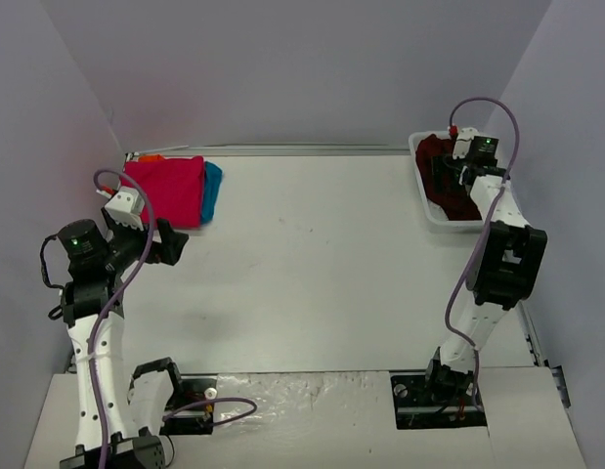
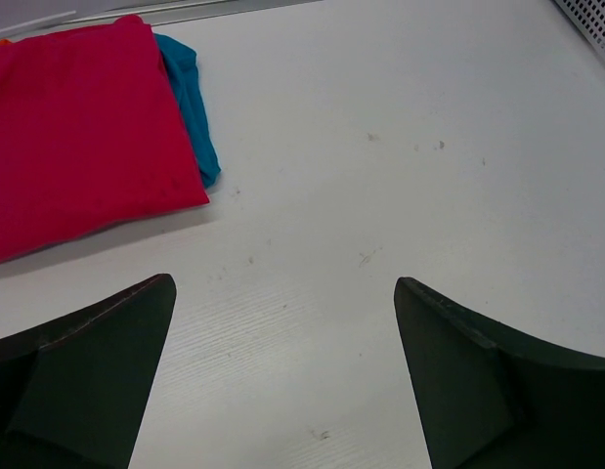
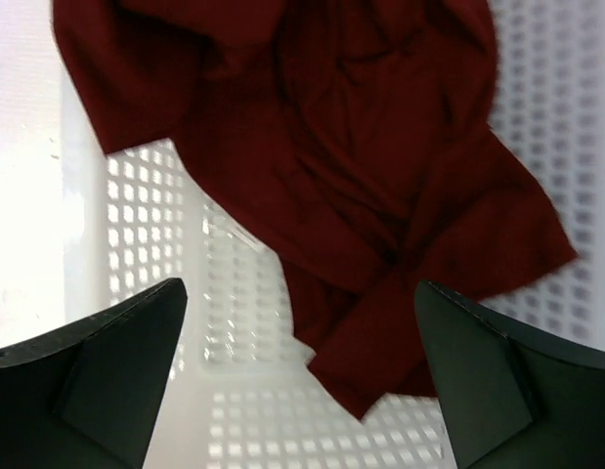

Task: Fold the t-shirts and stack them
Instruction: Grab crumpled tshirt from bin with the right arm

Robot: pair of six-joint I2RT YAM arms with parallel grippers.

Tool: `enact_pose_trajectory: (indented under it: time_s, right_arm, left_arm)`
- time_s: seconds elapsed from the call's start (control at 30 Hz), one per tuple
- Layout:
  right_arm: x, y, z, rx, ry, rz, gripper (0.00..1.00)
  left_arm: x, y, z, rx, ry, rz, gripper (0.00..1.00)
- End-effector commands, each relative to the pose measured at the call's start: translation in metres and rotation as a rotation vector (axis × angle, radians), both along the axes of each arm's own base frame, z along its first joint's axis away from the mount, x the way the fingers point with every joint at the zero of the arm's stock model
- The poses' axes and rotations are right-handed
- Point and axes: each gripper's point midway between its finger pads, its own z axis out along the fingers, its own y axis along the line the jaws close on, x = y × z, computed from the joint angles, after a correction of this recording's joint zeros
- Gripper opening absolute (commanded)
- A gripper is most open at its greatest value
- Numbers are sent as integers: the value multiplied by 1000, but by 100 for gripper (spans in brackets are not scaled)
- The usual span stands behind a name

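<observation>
We count 3 folded t-shirts stacked at the far left of the worktop (image 1: 312, 254). The pink t-shirt (image 2: 77, 137) is on top, the teal t-shirt (image 2: 190, 107) peeks out along its right edge, and a sliver of the orange t-shirt (image 1: 151, 156) shows at the far corner. The maroon t-shirt (image 3: 331, 166) lies crumpled in the white mesh basket (image 3: 155, 225) at the far right.

The right tool (image 3: 300, 293) hangs over that basket with its jaws spread wide and nothing between them, above the near edge of the maroon cloth. The left tool (image 2: 284, 283) is likewise spread and empty, over bare worktop just near and right of the stack.

We judge the step in hand to be fetching the last shirt, with 3 of 4 seemingly done. The next move calls for the right tool to come down and pinch a raised fold of cloth, keeping its fingertips clear of the mesh. It should then lift the shirt free of the basket wall and carry it to the open middle, where both tools can lay it flat. A loose sleeve could snag on the rim.
</observation>
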Motion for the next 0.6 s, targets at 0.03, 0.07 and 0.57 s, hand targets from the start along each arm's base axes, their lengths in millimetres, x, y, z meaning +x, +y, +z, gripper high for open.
enact_pose_trajectory:
  time_s: [0.03,0.07,0.57]
  right_arm:
    - [35,12,19,-18,-57,8,99]
    - [41,14,7,-21,-38,16,99]
    - [137,8,-42,-84,-61,-36,100]
  left_arm:
    - [-3,5,9,13,-29,12,94]
    - [-2,7,8,9,-22,19,94]
    - [6,36,-3,-57,23,101,94]
